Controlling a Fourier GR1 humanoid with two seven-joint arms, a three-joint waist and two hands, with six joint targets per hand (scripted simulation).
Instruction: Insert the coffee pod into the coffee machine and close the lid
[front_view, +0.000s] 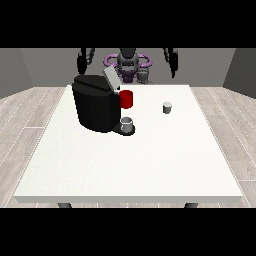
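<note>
Hanging raised at the far edge of the desk (125, 165), the hand at the view's left (81, 61) and the hand at the view's right (173, 62) both hold nothing; whether their fingers are spread or curled I cannot tell. Outward from them, the coffee pod (167, 107), small and grey, stands alone on the desk, well apart from either hand. The black coffee machine (95, 104) sits to its left in the view with its lid (111, 78) tilted up, a red pod holder at its front and a grey cup (127, 124) on its tray. The task seems not yet begun: reaching for the pod is the step in hand, which calls for the hand at the view's right to descend over it.
</note>
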